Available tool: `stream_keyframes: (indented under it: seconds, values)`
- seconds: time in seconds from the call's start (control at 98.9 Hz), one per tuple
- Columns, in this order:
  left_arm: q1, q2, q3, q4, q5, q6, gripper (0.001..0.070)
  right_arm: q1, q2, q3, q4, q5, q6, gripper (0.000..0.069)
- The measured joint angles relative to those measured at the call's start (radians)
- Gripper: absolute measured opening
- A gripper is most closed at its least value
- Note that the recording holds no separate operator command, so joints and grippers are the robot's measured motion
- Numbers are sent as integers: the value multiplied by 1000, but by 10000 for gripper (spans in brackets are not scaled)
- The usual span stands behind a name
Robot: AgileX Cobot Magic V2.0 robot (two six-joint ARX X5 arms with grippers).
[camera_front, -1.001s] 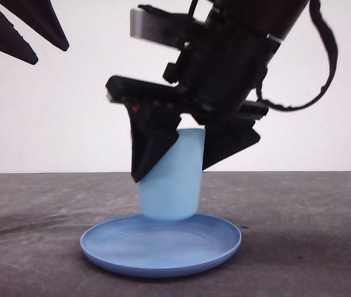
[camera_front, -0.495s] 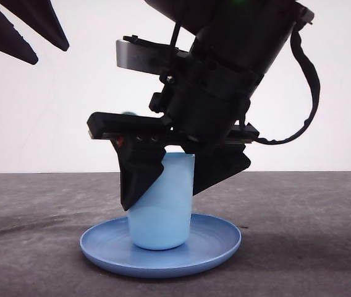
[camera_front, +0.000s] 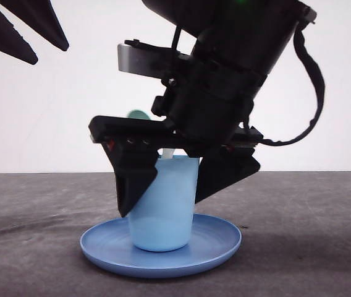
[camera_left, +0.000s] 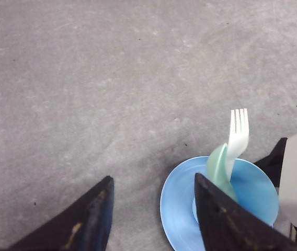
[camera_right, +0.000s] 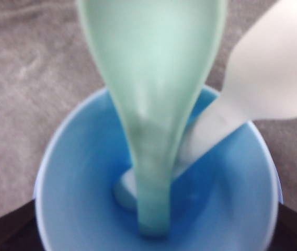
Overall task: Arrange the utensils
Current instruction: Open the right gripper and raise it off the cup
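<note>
I see the mint-green spoon (camera_right: 151, 94) and the white fork (camera_right: 253, 99) both standing inside the light blue cup (camera_front: 163, 201), handles down at its bottom and heads up above the rim. In the left wrist view the fork tines (camera_left: 239, 121) rise higher than the spoon bowl (camera_left: 217, 163), and the two pieces lean against each other. From the front I can see just the top of the spoon (camera_front: 139, 114) behind the gripper body.

The cup stands upright in the middle of the round blue plate (camera_front: 215, 244). My right gripper (camera_front: 181, 179) is around the cup, one finger on each side. The jaws are spread and I see a narrow gap at the right finger, so they do not press the cup.

My left gripper (camera_left: 151, 219) hangs above the table beside the plate, its fingers apart and holding nothing.

The table (camera_front: 311, 216) is a dark grey, slightly speckled surface. Behind it there is a plain white wall (camera_front: 52, 117).
</note>
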Motion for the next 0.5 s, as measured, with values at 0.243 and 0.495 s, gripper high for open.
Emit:
stream_keyframes:
  seconds: [0.243,0.495]
  values:
    - [0,0,0,0,0,0,291,0,-138,0,-130,-37,14,548]
    - [0,-25,0,-20,0,0,291,5,-342,0,-311,-105,17,548]
